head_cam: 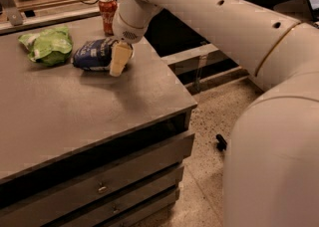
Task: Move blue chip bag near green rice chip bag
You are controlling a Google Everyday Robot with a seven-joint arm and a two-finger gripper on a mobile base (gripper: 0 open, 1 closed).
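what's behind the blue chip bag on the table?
A red soda can stands behind the blue chip bag, near the table's back edge. The gripper sits at the bag's right end, covering that end and the tabletop directly behind it.

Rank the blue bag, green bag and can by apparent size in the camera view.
1. Blue bag and green bag: about alike; the gripper at the blue bag's right end hides part, so no ranking between them.
2. Can: clearly smallest.
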